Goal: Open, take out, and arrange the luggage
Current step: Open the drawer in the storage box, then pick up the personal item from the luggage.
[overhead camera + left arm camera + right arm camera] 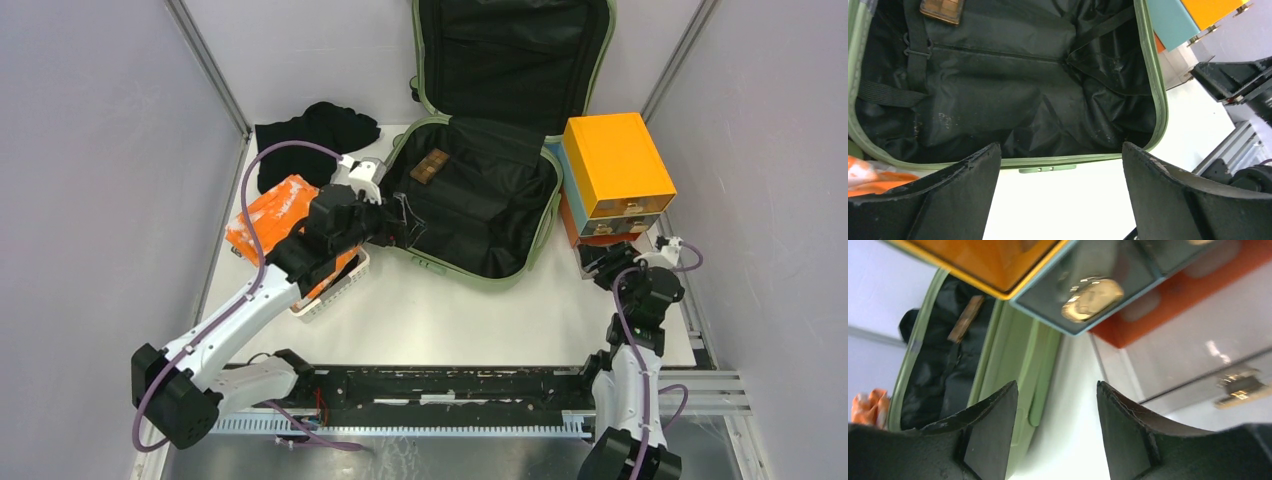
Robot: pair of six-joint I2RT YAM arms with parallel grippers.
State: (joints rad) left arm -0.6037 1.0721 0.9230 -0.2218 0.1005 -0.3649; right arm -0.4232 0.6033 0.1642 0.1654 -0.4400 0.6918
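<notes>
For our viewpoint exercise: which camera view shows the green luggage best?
The top external view: the luggage shows both open halves. Left wrist shows only lining and near rim; right wrist, mainly one side.

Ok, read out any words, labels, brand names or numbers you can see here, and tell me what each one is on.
No text can be read in any view.
Orange packet in the white basket: white markings, too blurred to read.
Brown piece in the luggage: a squared pattern, no letters to make out.
Orange and blue drawer box: no label visible.
</notes>
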